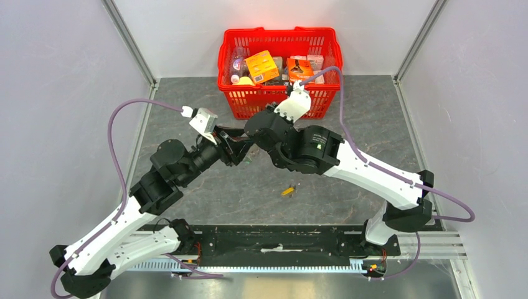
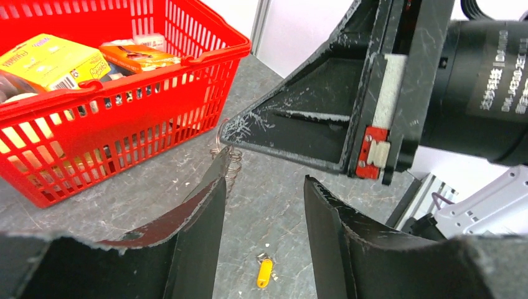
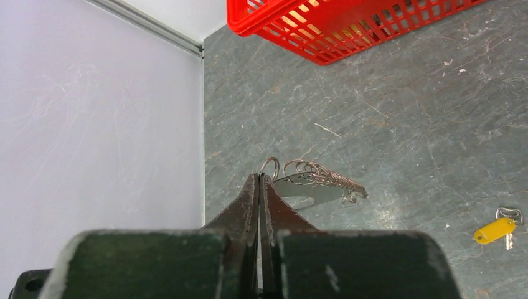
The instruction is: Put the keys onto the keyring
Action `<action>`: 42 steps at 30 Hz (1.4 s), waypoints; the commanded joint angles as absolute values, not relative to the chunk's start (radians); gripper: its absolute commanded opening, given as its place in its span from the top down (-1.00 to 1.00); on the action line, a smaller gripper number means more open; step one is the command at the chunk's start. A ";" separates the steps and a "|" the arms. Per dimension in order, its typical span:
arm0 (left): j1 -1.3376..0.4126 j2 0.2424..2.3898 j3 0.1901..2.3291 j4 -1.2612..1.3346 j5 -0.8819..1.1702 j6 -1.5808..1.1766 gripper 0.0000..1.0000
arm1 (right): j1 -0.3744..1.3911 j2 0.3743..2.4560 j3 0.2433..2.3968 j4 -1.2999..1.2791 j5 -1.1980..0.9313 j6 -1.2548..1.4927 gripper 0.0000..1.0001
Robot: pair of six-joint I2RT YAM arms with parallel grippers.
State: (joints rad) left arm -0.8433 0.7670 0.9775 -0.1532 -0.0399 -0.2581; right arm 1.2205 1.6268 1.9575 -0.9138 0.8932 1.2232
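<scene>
Two black robot hands meet above a grey, marbled table [image 3: 405, 112], in front of a red plastic basket [image 3: 348, 28] filled with packets.

The right hand [image 3: 259, 179] is closed tight, its two fingers pressed flat together. At their very tip they pinch the keyring [image 3: 314, 171]. We see it as thin grey wire: one small round loop stands up right at the fingertips. From there a stretch of close coils, like a little spring, runs away from the hand and to its right. A flat silvery tab [image 3: 299, 194] with an oval slot sits just under the coil; we cannot tell whether it is part of the ring. The ring is lifted off the table, held only by this hand.

The left hand [image 2: 264, 179] faces the right hand, its fingers spread wide apart with nothing between them. The coiled wire hangs just beside the tip of one of its fingers [image 2: 208, 205]; we cannot tell whether wire and finger touch.

The yellow key [image 3: 494, 231] lies flat on the table, well apart from both hands, on the side nearer the arm bases. It has a small oblong yellow plastic head and a short bit of bright metal at one end. No hand touches it.
</scene>
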 commanded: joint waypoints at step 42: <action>-0.882 0.775 0.788 0.229 -0.138 0.102 0.37 | 1.163 1.659 2.063 -0.905 0.713 1.293 1.00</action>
State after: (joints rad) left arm -0.8730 0.7929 0.7952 0.1574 -0.1051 0.0471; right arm 1.1629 1.6707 2.0441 -0.9440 0.7033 1.2686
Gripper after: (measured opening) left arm 0.360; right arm 0.007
